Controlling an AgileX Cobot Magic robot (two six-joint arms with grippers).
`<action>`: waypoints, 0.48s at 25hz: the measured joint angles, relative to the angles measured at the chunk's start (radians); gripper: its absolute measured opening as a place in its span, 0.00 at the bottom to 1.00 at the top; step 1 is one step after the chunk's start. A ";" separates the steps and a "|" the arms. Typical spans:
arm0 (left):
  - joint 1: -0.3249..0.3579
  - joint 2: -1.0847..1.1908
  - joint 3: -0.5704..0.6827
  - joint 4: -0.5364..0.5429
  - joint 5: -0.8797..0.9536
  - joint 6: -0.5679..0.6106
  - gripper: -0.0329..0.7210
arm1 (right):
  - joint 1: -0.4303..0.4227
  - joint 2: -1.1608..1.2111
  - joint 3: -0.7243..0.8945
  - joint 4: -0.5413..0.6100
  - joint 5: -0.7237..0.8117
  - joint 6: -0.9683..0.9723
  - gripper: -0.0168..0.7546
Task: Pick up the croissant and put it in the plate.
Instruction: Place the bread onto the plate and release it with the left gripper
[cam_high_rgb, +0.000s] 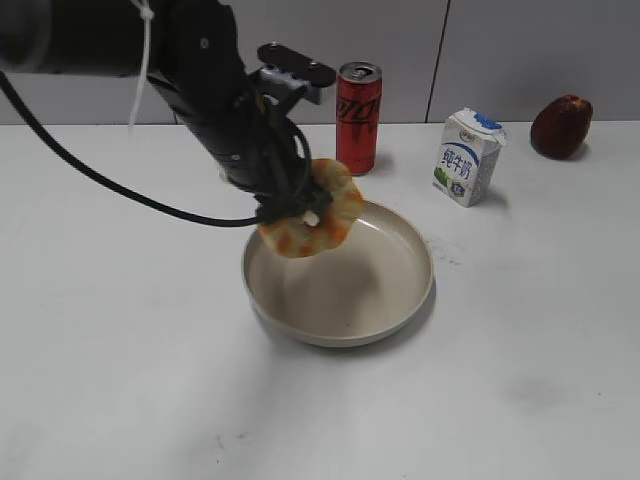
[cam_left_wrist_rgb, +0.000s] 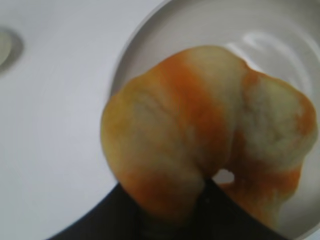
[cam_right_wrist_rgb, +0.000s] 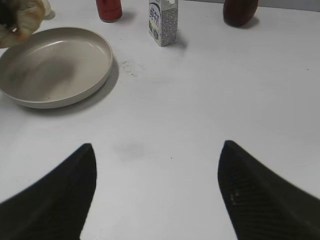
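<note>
Croissant (cam_left_wrist_rgb: 200, 135): light, soft, crushable; grip its rim gently | left gripper (cam_high_rgb: 290, 212) grasps it above plate (cam_high_rgb: 400, 310) far-left rim | right gripper (cam_right_wrist_rgb: 157, 195) released, near table.

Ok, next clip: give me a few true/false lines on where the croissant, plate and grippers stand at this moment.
1. The left gripper holds the croissant above the plate's far-left rim. True.
2. The croissant already lies flat in the plate. False: it hangs in the gripper, and the plate has nothing in it.
3. The right gripper is open over bare table, holding nothing. True.
4. The milk carton stands left of the can. False: it stands to the can's right.
5. The apple sits inside the plate. False: it rests on the table at far right.
</note>
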 joint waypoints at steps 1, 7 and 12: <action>-0.018 0.010 0.000 -0.001 -0.025 0.000 0.28 | 0.000 0.000 0.000 0.000 0.000 0.000 0.76; -0.044 0.104 -0.001 -0.024 -0.089 0.001 0.28 | 0.000 0.000 0.000 0.000 0.000 0.000 0.76; -0.044 0.127 -0.001 -0.039 -0.092 0.001 0.65 | 0.000 0.000 0.000 0.000 0.000 0.000 0.76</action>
